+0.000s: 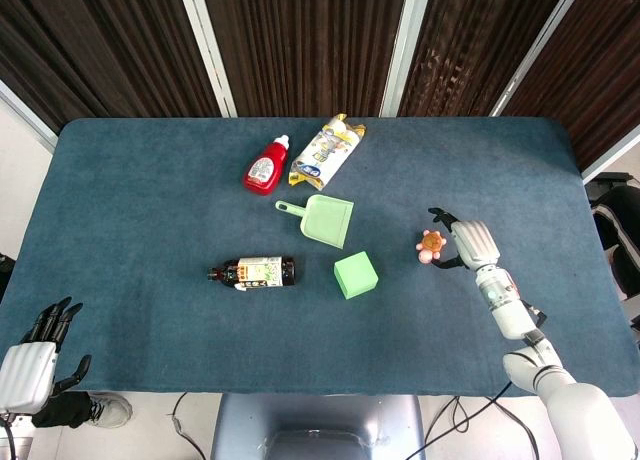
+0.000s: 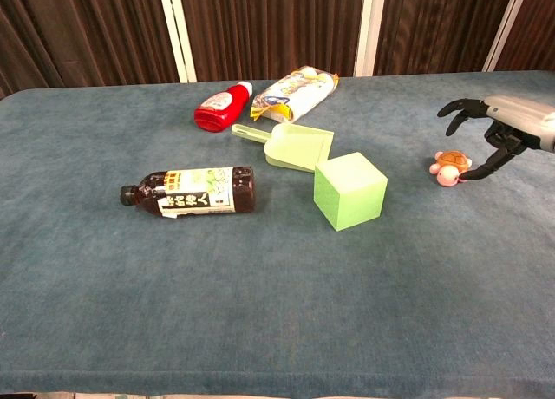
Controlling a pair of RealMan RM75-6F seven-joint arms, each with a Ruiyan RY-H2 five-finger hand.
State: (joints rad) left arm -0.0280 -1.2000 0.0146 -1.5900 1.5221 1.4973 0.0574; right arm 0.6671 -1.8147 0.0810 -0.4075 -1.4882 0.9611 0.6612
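The right hand (image 2: 494, 139) hangs over the right part of the blue surface (image 1: 130, 200), its fingers (image 2: 457, 107) spread wide and holding nothing. The toy turtle (image 2: 448, 168) lies on the cloth just beside them, at about 9 o'clock from the palm in the head view; 1 lower finger appears to touch or nearly touch its shell in the chest view, though I cannot tell which. The left hand (image 1: 30, 355) sits at the near-left corner, at 8 o'clock of the surface, its fingers over the cloth, apart and holding nothing.

Risks, as I judge them: the turtle is small, rounded and light, so a finger closing off-centre could flick it away or roll it towards the green cube (image 1: 355, 275), which stands at about 8 o'clock from it. A close from above with the fingers this far apart could also press it into the cloth rather than trap it. The surface's right edge is not far behind the wrist, so a push outward might send the toy off.

Writing: the dark bottle (image 1: 255, 272) lying on its side at 9 o'clock from the cube has a pale label with dark characters, too small to read. The red bottle (image 1: 265, 167) at 12 o'clock has a white cap and a white label panel, illegible. The snack packet (image 1: 326, 150) beside it shows yellow, white and blue print; no word is readable. The green dustpan (image 1: 322, 218) lies between these and the cube and is unmarked.
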